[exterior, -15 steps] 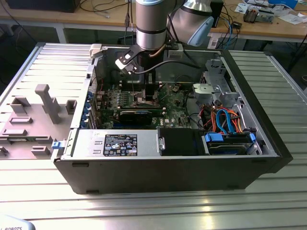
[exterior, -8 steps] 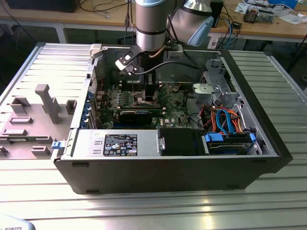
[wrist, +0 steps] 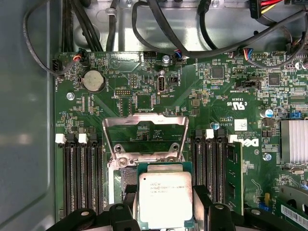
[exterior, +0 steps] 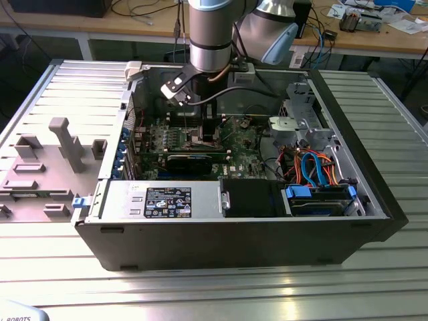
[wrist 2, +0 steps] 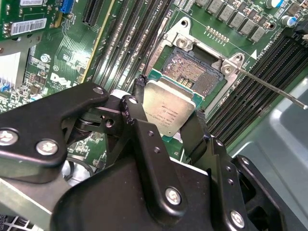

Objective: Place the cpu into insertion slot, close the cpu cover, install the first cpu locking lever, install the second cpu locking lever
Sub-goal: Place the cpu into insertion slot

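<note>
My gripper point(wrist 2: 169, 105) is shut on the cpu point(wrist 2: 168, 108), a silver-topped square chip on a green base, with one black finger point(wrist 2: 139, 89) on each of two opposite edges. The cpu hangs partly over the insertion slot point(wrist 2: 190, 72), whose dark pin field still shows beyond the chip. In the first wrist view the cpu point(wrist: 166, 190) sits between the fingers of the gripper point(wrist: 163, 196), and the cpu cover point(wrist: 144, 118) stands swung open behind the slot point(wrist: 126, 178). A thin metal locking lever point(wrist 2: 274, 89) sticks out beside the socket. In the exterior view the gripper point(exterior: 200, 130) is down inside the computer case.
Long black memory slots point(wrist: 79, 173) flank the socket on both sides of the green motherboard point(wrist: 207, 96). Black cables point(wrist: 144, 29) run along the case wall behind it. Drive bays and orange and blue cables point(exterior: 314, 167) fill the exterior view's right; a power supply point(exterior: 167, 200) lies in front.
</note>
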Robot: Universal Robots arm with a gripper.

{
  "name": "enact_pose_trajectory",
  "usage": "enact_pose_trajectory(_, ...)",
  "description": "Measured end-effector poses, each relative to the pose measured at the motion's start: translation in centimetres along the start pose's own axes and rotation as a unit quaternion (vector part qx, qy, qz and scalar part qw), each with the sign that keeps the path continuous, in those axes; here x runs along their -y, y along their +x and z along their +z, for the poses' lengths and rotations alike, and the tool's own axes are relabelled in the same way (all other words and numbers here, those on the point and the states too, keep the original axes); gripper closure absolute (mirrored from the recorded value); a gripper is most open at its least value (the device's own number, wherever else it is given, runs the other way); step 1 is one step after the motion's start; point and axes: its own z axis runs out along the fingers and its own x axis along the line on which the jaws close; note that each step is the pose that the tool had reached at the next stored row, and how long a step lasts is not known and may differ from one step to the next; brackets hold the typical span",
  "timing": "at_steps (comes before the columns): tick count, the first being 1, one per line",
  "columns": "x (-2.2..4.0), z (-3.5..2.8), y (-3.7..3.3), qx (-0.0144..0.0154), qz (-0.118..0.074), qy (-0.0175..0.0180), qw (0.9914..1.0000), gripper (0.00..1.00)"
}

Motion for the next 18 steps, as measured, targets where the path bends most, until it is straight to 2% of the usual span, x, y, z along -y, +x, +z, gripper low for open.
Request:
enact_pose_trajectory(7,0.01,0.16,0.01,-0.0001,0.000,0.0000,1.00000,0.45)
enact_pose_trajectory(10,0.06,0.28,0.04,-0.0011,0.000,0.0001,1.00000,0.45)
enact_pose_trajectory(14,0.47,0.67,0.14,-0.0038,-0.004,-0.0001,0.99999,0.45)
enact_pose_trajectory(18,0.90,1.09,0.52,-0.0040,-0.004,-0.0001,0.99998,0.45)
